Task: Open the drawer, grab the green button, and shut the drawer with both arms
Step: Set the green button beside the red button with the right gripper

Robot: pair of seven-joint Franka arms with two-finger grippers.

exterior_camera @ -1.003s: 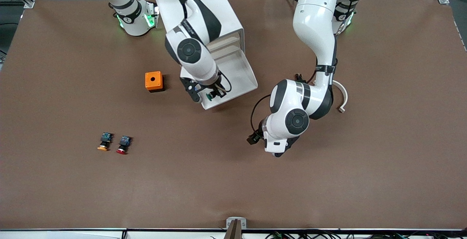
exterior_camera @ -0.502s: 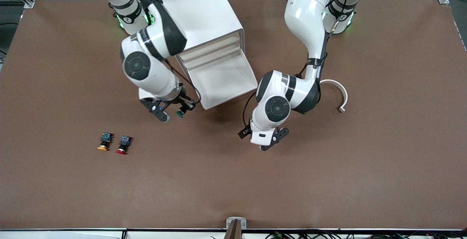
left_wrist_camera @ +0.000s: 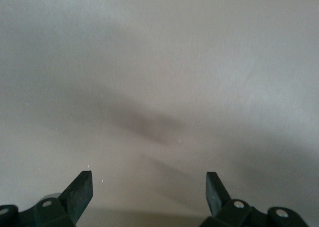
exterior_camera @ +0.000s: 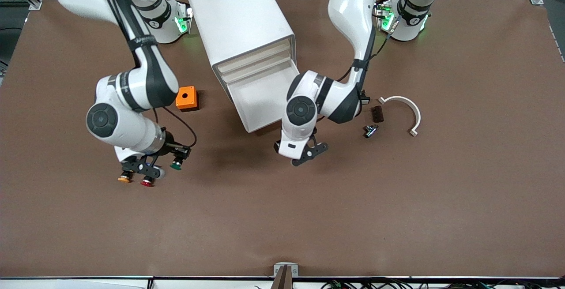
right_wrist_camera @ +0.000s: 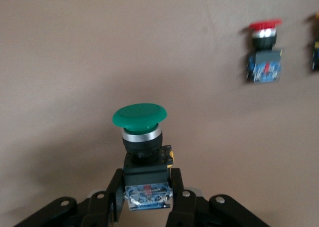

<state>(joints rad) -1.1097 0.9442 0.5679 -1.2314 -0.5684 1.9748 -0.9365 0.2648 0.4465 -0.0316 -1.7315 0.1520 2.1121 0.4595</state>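
Right wrist view: right tool (right_wrist_camera: 147, 197) clamps the green button (right_wrist_camera: 140, 118), up over the counter (exterior_camera: 309, 218) beside the red one (exterior_camera: 146, 183). Drawer (exterior_camera: 260, 99) stands open; left tool (exterior_camera: 305, 153), spread and empty, hovers at its front. Next: set button down, push drawer shut.

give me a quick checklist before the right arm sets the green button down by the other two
1. Right gripper shut on the green button: ok.
2. Button is over the table beside the red button: ok.
3. Yellow button apart from the drop spot: ok.
4. Drawer closed: not ok, pulled out.
5. Left gripper open, empty, over the table in front of the drawer: ok.
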